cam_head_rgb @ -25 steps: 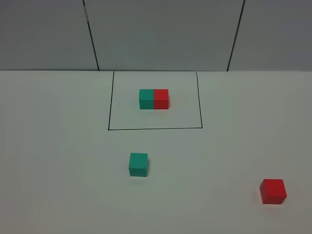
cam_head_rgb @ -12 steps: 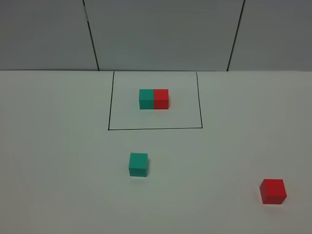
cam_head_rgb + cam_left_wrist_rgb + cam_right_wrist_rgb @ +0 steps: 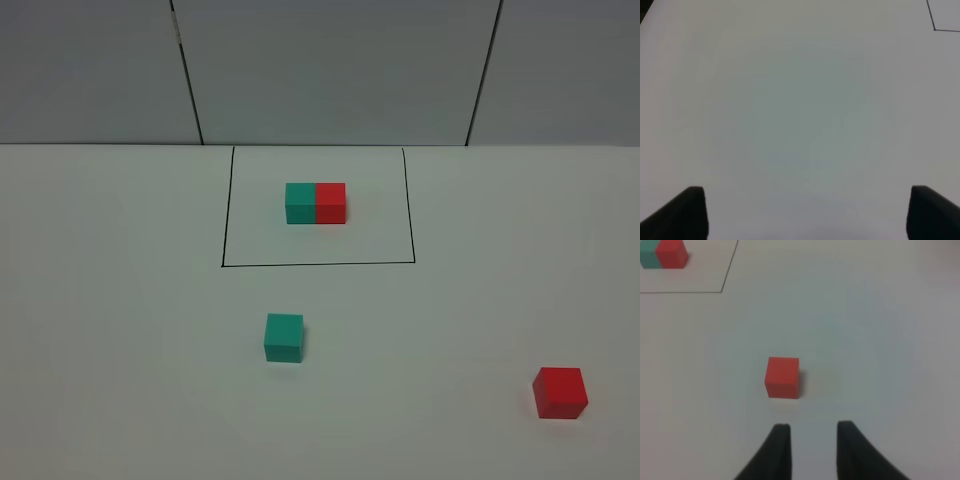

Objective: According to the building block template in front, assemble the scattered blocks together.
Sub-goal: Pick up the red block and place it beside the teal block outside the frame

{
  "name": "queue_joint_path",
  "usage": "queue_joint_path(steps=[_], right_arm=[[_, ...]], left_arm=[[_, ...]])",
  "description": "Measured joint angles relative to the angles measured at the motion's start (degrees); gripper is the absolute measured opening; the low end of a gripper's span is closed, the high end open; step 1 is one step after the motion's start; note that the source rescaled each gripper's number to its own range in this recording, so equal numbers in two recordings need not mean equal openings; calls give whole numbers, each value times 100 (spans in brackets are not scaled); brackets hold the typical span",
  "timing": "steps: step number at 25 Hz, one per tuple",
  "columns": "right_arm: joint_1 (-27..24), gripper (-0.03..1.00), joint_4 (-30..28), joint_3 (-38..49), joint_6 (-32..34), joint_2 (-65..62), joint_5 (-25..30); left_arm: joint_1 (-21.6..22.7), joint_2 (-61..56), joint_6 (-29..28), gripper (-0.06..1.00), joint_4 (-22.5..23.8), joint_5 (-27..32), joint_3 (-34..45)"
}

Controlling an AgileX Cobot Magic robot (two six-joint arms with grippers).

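One white tabletop [image 3: 120, 350], grey panelled wall [image 3: 330, 70]

The template [image 3: 664, 253] is cropped at its teal end, maybe halfway

You have soft, even light in all three views. From the high camera the white surface [image 3: 100, 300] reads a dull grey-green, a little darker toward the corners. Shadows are faint and stay close to the red cube [image 3: 560, 392], the teal cube [image 3: 284, 337] and the template [image 3: 316, 203], so the light sits high. Edges there look slightly soft. In the wrist views the surface takes a greenish cast mid-frame. The left tool [image 3: 808, 200] and right tool [image 3: 813, 426] show as blurred black shapes. The red cube ahead of the right tool is mildly soft, with a weak shadow beside it.
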Motion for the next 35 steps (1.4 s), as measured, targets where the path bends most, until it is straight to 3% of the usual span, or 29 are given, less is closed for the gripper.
queue_joint_path(steps=[18, 21, 24, 26, 29, 32, 35], right_arm=[[0, 3, -113, 0, 147, 0, 0], [0, 22, -157, 0, 160, 0, 0], [0, 64, -225, 0, 188, 68, 0], [0, 86, -321, 0, 224, 249, 0], [0, 96, -449, 0, 227, 753, 0], [0, 98, -586, 0, 120, 1501, -22], [0, 99, -666, -54, -472, 2431, -224]], left_arm=[[0, 0, 0, 93, 0, 2, 0], [0, 0, 0, 93, 0, 2, 0], [0, 0, 0, 93, 0, 2, 0], [0, 0, 0, 93, 0, 2, 0], [0, 0, 0, 93, 0, 2, 0], [0, 0, 0, 93, 0, 2, 0], [0, 0, 0, 92, 0, 2, 0]])
